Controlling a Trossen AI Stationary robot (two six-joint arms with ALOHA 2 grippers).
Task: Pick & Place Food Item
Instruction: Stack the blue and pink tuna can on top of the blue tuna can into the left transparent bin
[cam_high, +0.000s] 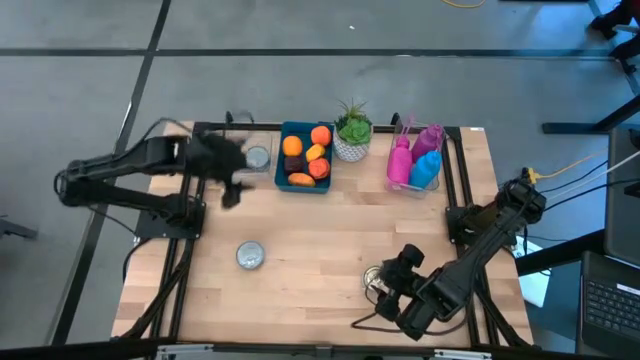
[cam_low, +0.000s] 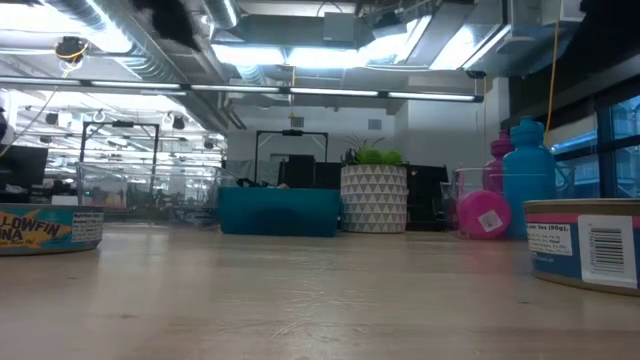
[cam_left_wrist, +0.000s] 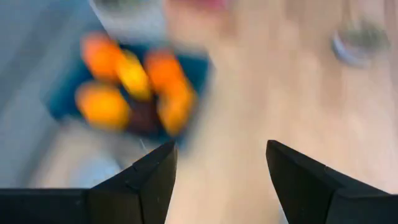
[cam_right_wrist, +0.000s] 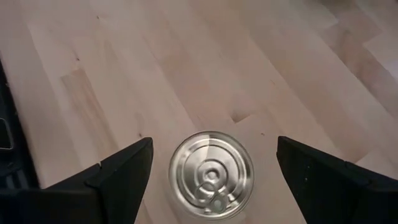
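Tin can (cam_right_wrist: 211, 174) sits on the tabletop (cam_right_wrist: 186, 74) between the right pincer's (cam_right_wrist: 211, 171) wide-spread fingers: pre-grasp, so next comes descending and clamping. Left pincer (cam_left_wrist: 217, 174), parted and empty, hovers near the fruit bin (cam_high: 305, 158).

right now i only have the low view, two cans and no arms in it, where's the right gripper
Observer: The right gripper is open and points down at the can on its own side of the table.
Operator: and the left one
Observer: The left gripper is open and empty, in the air beside the blue bin.
Operator: i only see the bin's wall, what's inside
Observer: Several orange food pieces, piled together.
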